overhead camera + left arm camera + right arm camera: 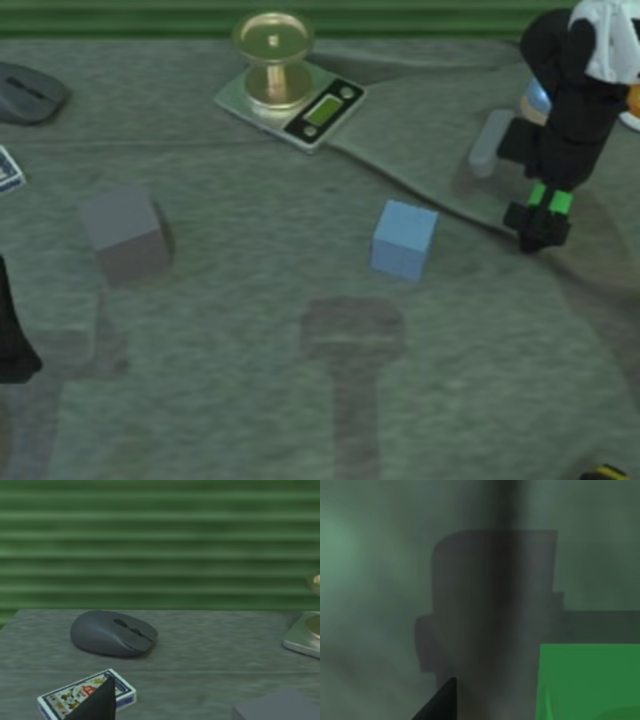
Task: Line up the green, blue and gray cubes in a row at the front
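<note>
Near the right edge of the counter (250, 400), toward its back, the right end effector (541, 226) hangs with its fingers open around the green cube (551, 197), which shows as a bright green patch between the dark fingers; in the right wrist view this green cube (587, 682) fills one corner of the picture, above the shadow on the cloth. The blue cube (404, 239) rests on the counter a little right of the centre, well apart from the right end effector. The gray cube (124, 231) stands near the left edge, at about the same depth as the blue one, and one corner of it (277, 707) is seen in the left wrist view. The left end effector (12, 345) is parked at the left edge, near the front; I cannot tell if its fingers are open or closed. At the back stands a kitchen scale (291, 104) with a brass spool (272, 62) on it. A gray computer mouse (28, 93) lies at the back left corner, and a pack of playing cards (8, 168) lies at the left edge just in front of it.
</note>
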You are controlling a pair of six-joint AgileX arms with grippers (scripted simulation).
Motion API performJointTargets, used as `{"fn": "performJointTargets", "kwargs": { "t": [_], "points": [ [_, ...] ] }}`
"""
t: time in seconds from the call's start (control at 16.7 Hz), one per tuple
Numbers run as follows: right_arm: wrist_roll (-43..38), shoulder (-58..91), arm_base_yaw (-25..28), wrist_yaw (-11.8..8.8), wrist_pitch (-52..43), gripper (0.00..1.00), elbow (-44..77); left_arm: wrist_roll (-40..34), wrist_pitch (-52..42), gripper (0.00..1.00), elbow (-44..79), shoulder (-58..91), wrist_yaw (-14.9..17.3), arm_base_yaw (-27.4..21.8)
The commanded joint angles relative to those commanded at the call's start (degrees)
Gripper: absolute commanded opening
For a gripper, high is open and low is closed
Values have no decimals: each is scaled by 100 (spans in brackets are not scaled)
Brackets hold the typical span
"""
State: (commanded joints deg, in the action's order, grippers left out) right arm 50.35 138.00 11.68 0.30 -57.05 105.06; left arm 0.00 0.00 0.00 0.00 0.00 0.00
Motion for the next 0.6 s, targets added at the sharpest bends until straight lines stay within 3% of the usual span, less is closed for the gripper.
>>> {"fn": "performJointTargets", "kwargs": {
  "t": [0.3,0.6],
  "points": [
    [0,0,0,0,0,2,0,0,0,100,0,0,0,0],
    [0,0,0,0,0,0,0,0,0,100,0,0,0,0]
  ]
}}
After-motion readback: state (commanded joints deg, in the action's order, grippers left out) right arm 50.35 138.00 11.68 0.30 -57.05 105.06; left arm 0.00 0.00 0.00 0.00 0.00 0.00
